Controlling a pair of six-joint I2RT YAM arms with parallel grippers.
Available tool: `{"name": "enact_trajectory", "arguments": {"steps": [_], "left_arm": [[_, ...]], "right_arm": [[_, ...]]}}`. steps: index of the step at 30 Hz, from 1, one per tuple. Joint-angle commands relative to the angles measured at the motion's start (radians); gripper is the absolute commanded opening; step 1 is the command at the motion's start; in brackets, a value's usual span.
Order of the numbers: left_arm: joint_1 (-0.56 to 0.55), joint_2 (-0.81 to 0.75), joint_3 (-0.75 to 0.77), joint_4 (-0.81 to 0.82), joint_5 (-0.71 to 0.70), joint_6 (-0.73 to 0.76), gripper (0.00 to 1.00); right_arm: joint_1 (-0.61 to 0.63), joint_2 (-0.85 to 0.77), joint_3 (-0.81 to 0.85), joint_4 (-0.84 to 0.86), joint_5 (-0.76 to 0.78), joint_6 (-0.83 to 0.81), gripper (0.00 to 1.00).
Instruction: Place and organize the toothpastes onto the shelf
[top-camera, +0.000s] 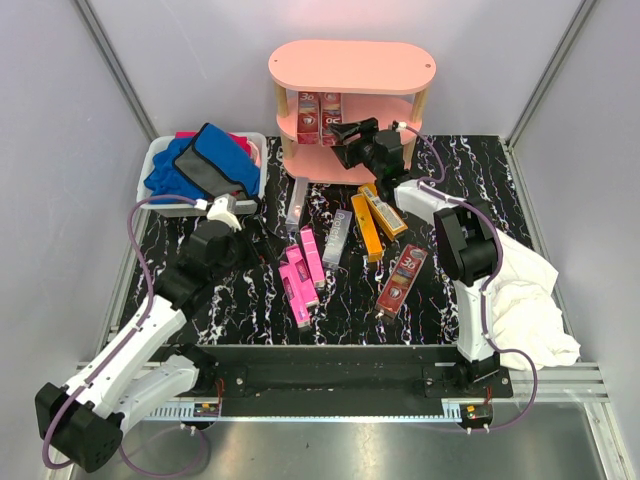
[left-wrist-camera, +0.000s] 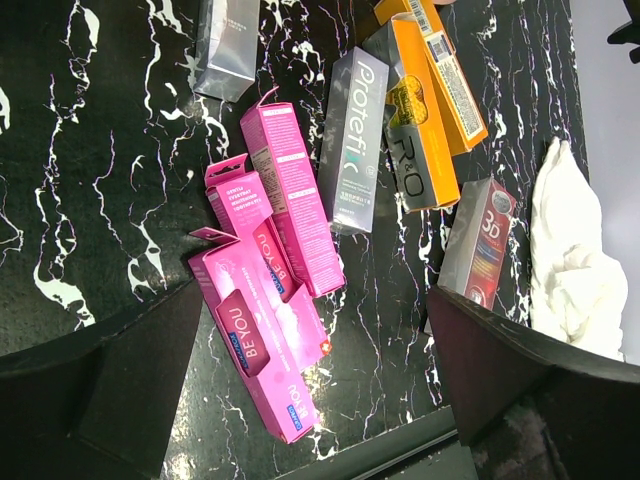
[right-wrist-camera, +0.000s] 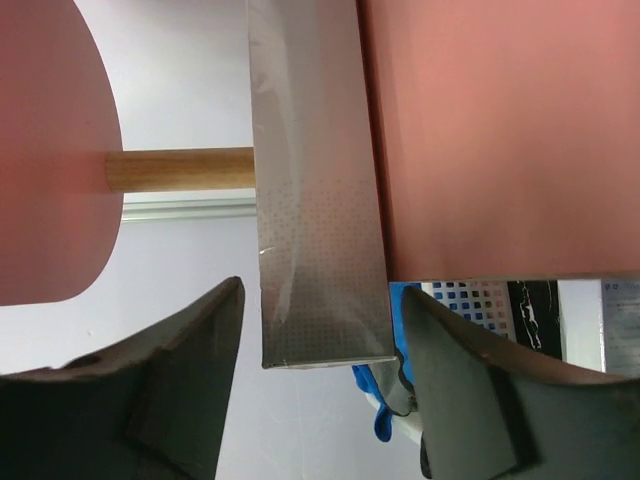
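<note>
The salmon-pink shelf (top-camera: 352, 68) stands at the back; two dark red toothpastes (top-camera: 318, 114) stand on its middle tier. My right gripper (top-camera: 346, 134) reaches into that tier. In the right wrist view it (right-wrist-camera: 322, 295) is open around the end of a silver-grey box (right-wrist-camera: 315, 200) that lies against a pink board (right-wrist-camera: 500, 130), with gaps on both sides. My left gripper (top-camera: 240, 232) is open and empty (left-wrist-camera: 315, 400) above the table. Below it lie pink boxes (left-wrist-camera: 270, 300), a silver box (left-wrist-camera: 352, 140), orange boxes (left-wrist-camera: 425, 110) and a dark red box (left-wrist-camera: 482, 245).
A white bin (top-camera: 160, 205) with blue and grey cloths (top-camera: 205, 160) stands at the back left. A white cloth (top-camera: 525, 295) lies at the right edge. Another silver box (top-camera: 297, 205) lies in front of the shelf. A wooden post (right-wrist-camera: 180, 168) crosses behind the box.
</note>
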Motion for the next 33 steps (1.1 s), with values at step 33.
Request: {"name": "enact_trajectory", "arguments": {"steps": [33], "left_arm": [[0.003, -0.021, -0.007, 0.032, 0.067, 0.027, 0.99]], "right_arm": [[0.005, -0.707, -0.603, -0.177, 0.048, -0.360, 1.00]]}}
